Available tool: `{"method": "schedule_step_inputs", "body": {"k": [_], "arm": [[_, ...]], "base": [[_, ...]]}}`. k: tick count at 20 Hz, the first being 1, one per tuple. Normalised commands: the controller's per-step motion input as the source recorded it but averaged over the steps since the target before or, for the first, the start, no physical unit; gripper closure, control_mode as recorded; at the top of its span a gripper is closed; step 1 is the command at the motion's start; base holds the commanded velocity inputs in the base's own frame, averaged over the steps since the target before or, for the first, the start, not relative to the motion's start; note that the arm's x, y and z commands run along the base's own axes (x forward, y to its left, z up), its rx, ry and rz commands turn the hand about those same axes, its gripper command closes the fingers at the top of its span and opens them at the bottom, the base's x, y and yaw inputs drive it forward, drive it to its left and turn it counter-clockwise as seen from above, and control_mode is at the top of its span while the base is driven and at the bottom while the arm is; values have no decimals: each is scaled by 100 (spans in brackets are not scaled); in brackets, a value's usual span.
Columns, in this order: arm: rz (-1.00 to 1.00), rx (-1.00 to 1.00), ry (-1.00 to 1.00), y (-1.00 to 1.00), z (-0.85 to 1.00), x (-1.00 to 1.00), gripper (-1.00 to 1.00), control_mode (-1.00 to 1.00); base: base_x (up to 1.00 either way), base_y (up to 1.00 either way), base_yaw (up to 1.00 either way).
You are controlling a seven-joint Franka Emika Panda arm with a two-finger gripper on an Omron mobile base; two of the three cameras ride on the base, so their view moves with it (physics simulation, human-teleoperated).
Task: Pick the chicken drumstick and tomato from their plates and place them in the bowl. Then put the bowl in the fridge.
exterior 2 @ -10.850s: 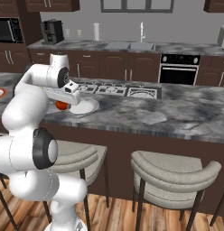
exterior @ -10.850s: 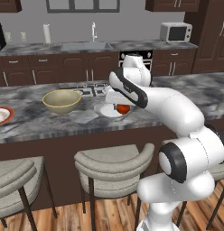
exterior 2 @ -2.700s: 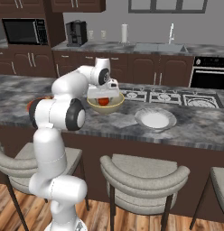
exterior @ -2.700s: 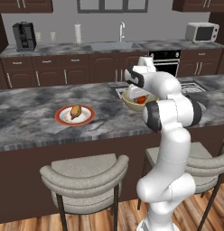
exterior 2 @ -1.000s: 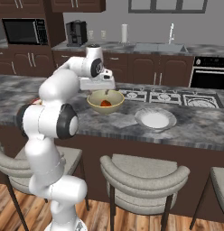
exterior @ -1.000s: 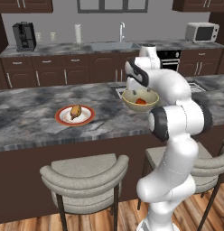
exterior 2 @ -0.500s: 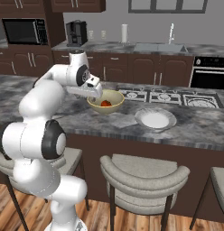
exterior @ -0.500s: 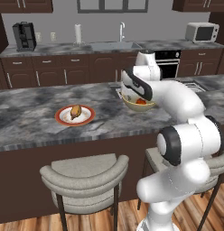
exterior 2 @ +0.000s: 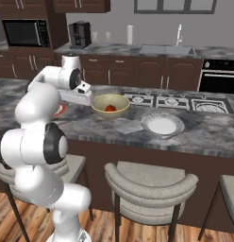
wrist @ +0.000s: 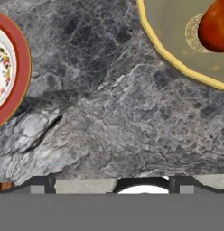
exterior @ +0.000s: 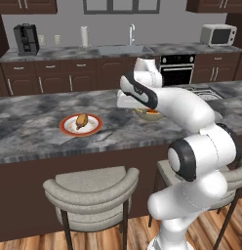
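Gripper (exterior 2: 87, 97) wide open, empty, above tabletop (wrist: 109, 117) between red-rimmed plate (exterior: 69, 131) and bowl (exterior 2: 110, 106); tomato (exterior 2: 110, 108) in bowl; chicken drumstick (exterior: 82, 120) on plate; probably light, lumpy, slightly greasy; best pinched across thick middle.

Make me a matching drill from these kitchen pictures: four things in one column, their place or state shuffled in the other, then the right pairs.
Things:
1. tomato
2. chicken drumstick
3. white-grey plate
4. gripper

Places or states:
A. bare, on the counter beside the bowl
B. inside the tan bowl
C. jaws open, over the counter between bowl and red-rimmed plate
D. lying on the red-rimmed plate

Pairs: 1-B, 2-D, 3-A, 4-C
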Motion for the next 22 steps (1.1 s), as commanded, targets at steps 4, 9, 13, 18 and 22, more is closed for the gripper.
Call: {"method": "schedule_step_inputs", "body": {"k": [4,9,13,18,22], "arm": [[4,-1,10,73,0,16,-100,-100],[0,-1,1,71,0,22,-100,-100],[-3,0,0,60,-3,21,-100,-100],[-11,0,0,54,-9,28,-100,-100],[-12,0,0,45,-12,27,-100,-100]], "base": [[0,0,0],[0,0,0],[0,0,0],[0,0,0],[0,0,0]]}}
